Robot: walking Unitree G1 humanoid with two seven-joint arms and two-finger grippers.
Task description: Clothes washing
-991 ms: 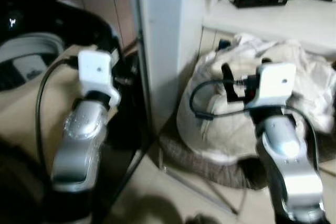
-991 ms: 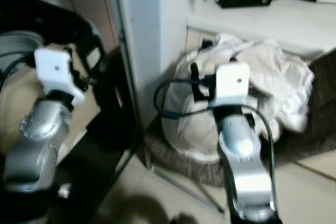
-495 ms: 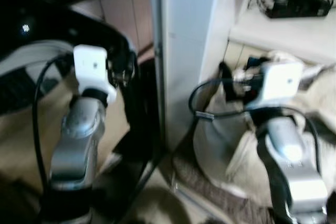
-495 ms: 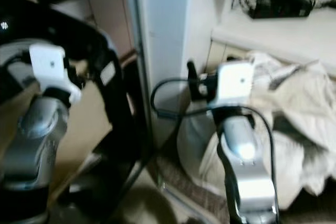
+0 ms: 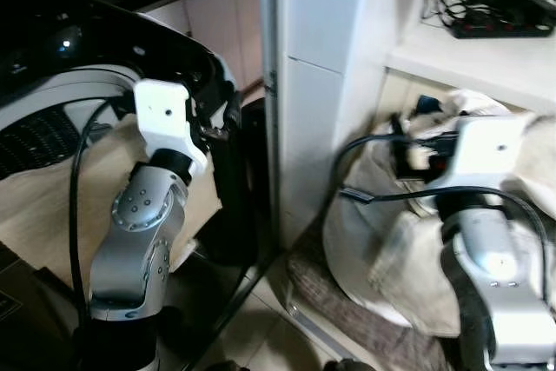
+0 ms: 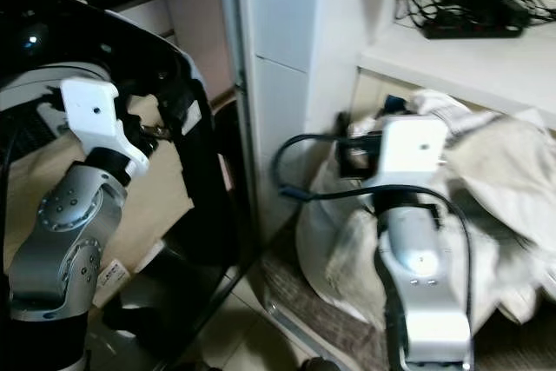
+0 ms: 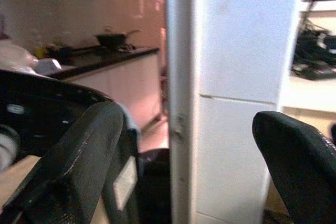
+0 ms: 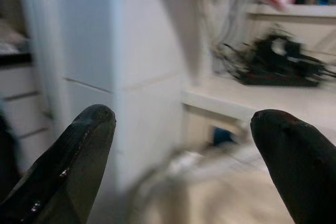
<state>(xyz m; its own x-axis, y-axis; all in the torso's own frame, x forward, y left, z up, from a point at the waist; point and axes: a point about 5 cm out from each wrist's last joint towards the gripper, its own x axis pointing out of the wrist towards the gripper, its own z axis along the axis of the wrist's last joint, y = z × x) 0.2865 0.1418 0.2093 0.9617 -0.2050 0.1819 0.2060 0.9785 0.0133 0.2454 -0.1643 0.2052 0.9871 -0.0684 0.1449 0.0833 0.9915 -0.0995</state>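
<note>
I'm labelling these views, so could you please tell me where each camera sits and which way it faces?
Head stereo pair: looks forward and down at both silver arms, the white pillar and the laundry pile.
Left wrist: along the open left gripper at the pillar.
Right wrist: along the open right gripper at the shelf.
Shared: all see the pillar.

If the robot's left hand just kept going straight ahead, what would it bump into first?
Most likely the white cabinet panel, which stands between the left hand's open fingers, though depth is hard to judge.

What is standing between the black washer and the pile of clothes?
A tall white cabinet panel stands between the washer and the clothes, seen in both eye views.
</note>
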